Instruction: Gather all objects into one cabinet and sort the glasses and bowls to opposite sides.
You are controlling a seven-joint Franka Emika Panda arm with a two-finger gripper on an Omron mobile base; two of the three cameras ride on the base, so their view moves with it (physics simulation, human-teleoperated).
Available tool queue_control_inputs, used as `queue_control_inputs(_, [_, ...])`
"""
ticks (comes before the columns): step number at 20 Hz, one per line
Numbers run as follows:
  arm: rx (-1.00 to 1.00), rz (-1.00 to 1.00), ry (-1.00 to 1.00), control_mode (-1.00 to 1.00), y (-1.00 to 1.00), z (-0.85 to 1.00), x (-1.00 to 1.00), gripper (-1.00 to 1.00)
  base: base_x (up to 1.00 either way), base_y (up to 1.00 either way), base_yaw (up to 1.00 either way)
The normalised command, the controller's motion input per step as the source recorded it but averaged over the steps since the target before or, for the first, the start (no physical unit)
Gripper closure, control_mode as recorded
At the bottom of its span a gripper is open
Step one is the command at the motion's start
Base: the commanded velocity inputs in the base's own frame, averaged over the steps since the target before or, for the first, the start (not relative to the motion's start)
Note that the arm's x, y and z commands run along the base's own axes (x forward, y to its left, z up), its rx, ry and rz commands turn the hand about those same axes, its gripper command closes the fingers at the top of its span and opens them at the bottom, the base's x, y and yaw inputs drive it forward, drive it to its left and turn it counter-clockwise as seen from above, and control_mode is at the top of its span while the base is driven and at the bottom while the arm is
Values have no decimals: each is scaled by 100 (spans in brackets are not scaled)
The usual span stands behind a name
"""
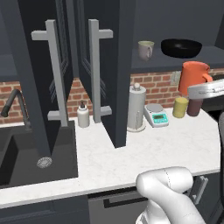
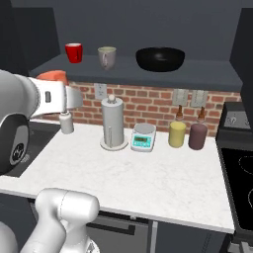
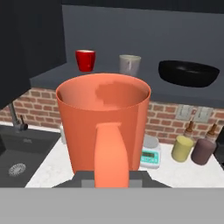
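Light even and diffuse, source not identifiable. White counter (image 1: 131,153) brightest; cabinet (image 2: 148,29) interior above it dim. Soft shadow beside the paper-towel holder (image 2: 112,123) on the counter. Faint sheen on black bowl (image 3: 188,73). Rendering slightly soft throughout; orange mug (image 3: 105,127) near the lens looks blurred.

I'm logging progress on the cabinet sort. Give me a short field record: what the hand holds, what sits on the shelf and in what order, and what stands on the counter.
held: orange handled mug, upright, hand shut on its handle
shelf: dark cabinet shelf
shelf order, right base view, left to right: glossy red cup, grey-beige mug, wide black bowl
counter: white paper-towel holder, small kitchen scale, yellow jar, maroon jar
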Motion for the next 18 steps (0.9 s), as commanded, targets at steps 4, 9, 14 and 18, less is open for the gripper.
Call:
queue_control_inputs(4, [-2, 2, 0, -100, 30, 1, -3, 100, 0, 0, 0])
queue_control_inputs(9, [-2, 2, -3, -100, 18, 0, 1, 100, 0, 0, 0])
queue_control_inputs(14, [0, 0, -19, -100, 0, 14, 28, 100, 0, 0, 0])
queue_control_inputs(18, [2, 0, -7, -100, 0, 4, 49, 100, 0, 0, 0])
